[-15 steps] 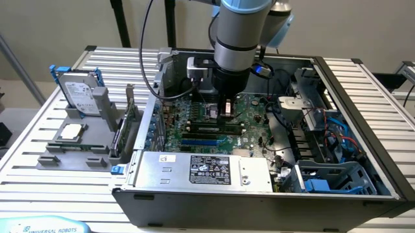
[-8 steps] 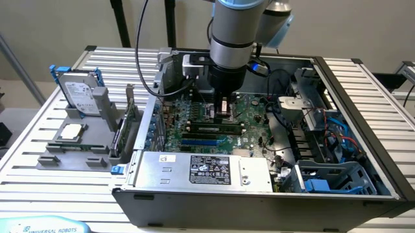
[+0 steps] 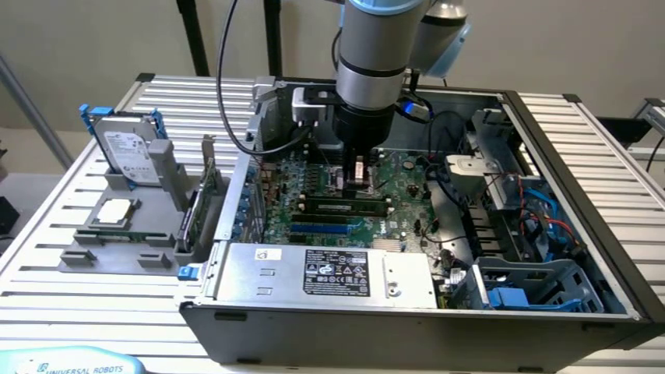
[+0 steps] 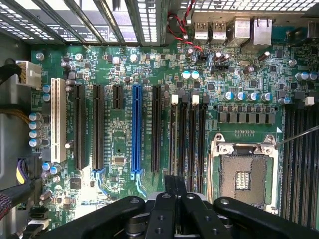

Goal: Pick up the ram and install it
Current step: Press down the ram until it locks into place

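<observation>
gripper (image 3: pixel 359 185) of black metal is clenched shut, low inside the open grey computer case (image 3: pixel 582 257) and just above the green motherboard (image 4: pixel 119 129). no stick can be made out between its closed tips. the ram (image 3: pixel 343 207), a long narrow green circuit-board stick with a pale label, stands on edge along the black memory slots (image 4: pixel 187 134). it is just beside the gripper, on the side toward the long blue expansion slot (image 4: pixel 136 129); whether it is fully seated cannot be told.

it looks light, stiff and thin, probably brittle if bent and slick on its flat faces. the safest hold is likely across those faces near mid-length, away from the contact edge.

room is tight. the bare silver processor socket (image 4: pixel 244 174) lies just beside the gripper, away from the ram, and white latches (image 4: pixel 174 99) sit at the slot ends. the loose cables (image 3: pixel 488 187) are well apart. open room lies straight above.
</observation>
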`<state>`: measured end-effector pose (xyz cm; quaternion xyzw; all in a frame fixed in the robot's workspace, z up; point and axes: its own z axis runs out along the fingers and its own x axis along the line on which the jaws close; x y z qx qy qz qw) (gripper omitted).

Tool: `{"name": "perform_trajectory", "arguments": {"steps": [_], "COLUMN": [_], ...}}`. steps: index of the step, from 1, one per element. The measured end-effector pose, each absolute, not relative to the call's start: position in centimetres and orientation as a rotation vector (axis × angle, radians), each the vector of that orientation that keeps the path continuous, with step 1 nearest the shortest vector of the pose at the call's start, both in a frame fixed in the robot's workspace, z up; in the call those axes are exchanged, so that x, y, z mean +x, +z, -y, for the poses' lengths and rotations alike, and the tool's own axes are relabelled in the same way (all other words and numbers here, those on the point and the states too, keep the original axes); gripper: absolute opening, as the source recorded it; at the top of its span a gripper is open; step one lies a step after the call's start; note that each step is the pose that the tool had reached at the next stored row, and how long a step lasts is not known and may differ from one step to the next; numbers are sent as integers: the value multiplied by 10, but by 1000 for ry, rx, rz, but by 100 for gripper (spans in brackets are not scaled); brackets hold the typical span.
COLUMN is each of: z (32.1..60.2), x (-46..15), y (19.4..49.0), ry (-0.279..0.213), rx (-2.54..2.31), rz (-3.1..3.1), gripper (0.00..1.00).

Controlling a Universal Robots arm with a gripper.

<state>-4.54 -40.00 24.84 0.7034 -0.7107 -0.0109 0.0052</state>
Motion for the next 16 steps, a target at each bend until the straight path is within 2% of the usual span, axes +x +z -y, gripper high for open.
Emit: {"name": "perform_trajectory", "arguments": {"steps": [16], "z": [391], "x": [-46], "y": [240], "ry": [-33], "rx": [2202], "rz": [2225], "gripper": [11]}}
